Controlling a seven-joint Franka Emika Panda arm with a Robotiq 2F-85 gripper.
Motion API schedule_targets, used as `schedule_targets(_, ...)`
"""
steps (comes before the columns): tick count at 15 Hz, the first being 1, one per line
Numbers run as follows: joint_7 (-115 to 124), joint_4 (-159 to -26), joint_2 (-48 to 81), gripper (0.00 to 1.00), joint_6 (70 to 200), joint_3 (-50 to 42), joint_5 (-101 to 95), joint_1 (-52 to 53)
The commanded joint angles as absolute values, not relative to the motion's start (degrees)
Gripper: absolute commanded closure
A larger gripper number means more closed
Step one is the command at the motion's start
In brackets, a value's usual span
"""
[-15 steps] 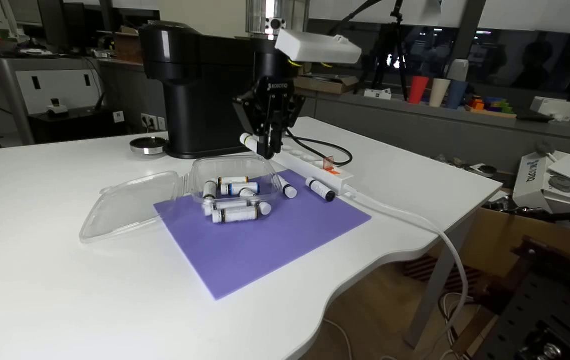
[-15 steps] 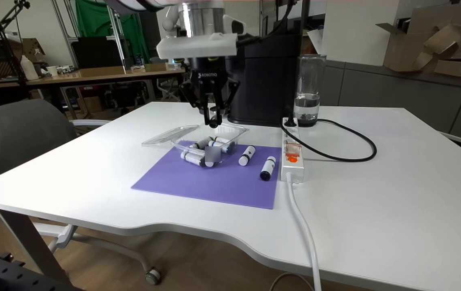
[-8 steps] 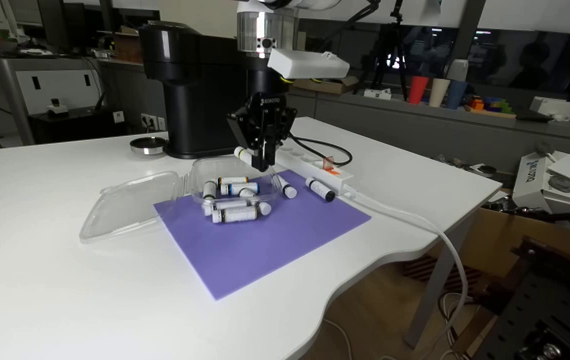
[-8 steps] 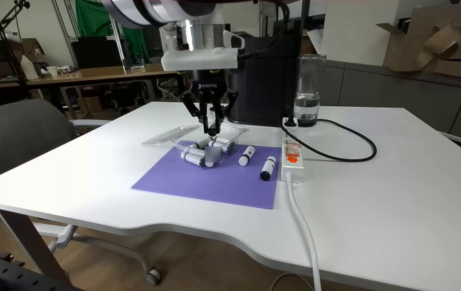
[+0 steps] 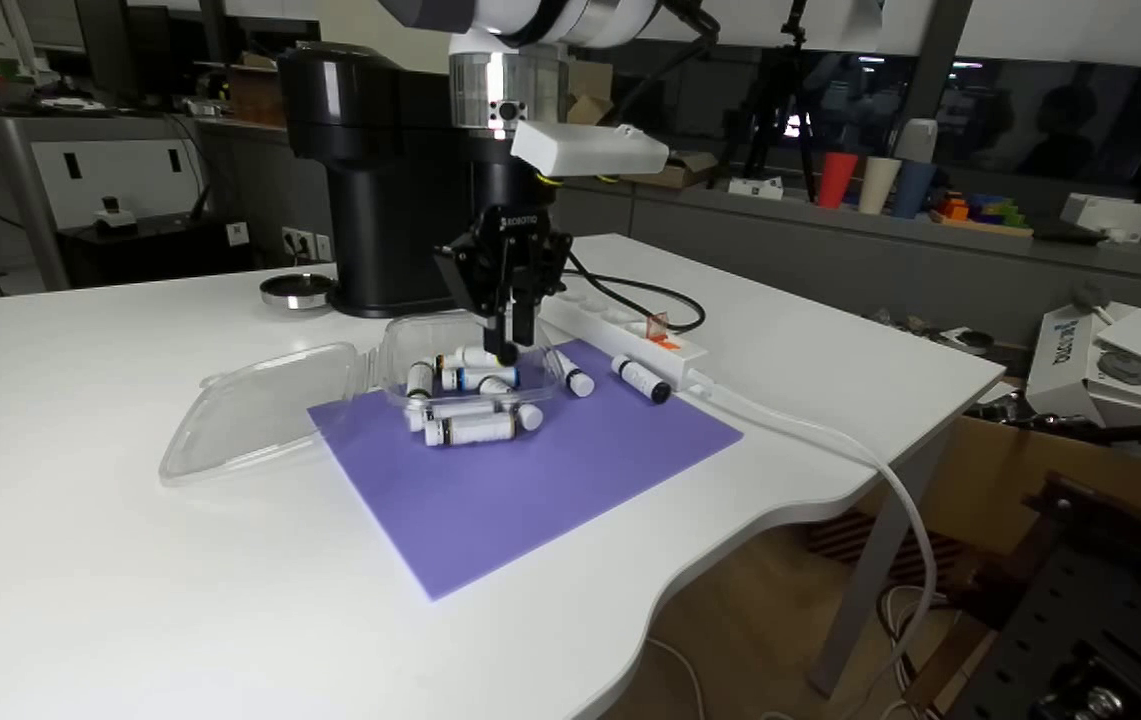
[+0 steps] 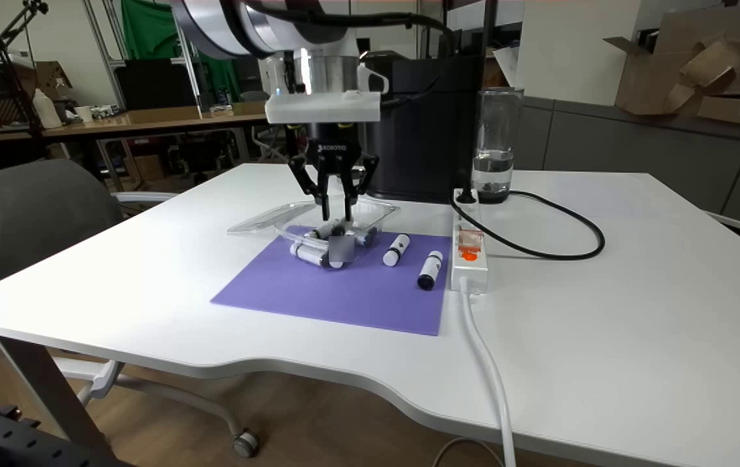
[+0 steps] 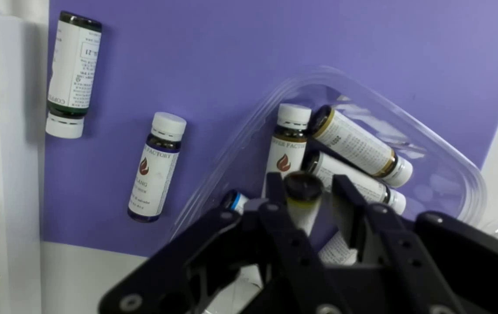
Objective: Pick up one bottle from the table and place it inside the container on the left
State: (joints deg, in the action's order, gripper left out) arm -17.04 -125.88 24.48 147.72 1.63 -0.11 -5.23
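A purple mat (image 6: 350,292) lay beside a power strip (image 5: 620,339), near a black coffee machine (image 5: 385,180). A cream cup (image 5: 878,185) stood between a red cup (image 5: 837,181) and a blue cup (image 5: 914,190).

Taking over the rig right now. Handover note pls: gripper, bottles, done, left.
Gripper: open, low at the clear container.
Task bottle: in the gripper's gap, within the container's outline in the wrist view; space shows on one side, so apparently let go. Can't tell if it has settled.
Other bottles lie in the container. Outside, on the purple mat: strip-side bottle by the power strip, and inner bottle nearer the container.
Done: bottle brought to container, seemingly released.
Left: confirm it settles, then probably lift straight up.
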Motion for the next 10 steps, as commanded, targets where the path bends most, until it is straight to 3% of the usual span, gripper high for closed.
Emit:
schedule_targets(1, -16.6, -122.4, 26.2, 0.34, 145.3, 1.5, -1.2, -5.0)
schedule_targets(6, -15.6, -122.6, 25.2, 0.02, 146.0, 1.0, -2.2, -4.3)
schedule_targets(10, -11.2, -124.9, 21.5, 0.0, 146.2, -0.7, -5.3, -2.2)
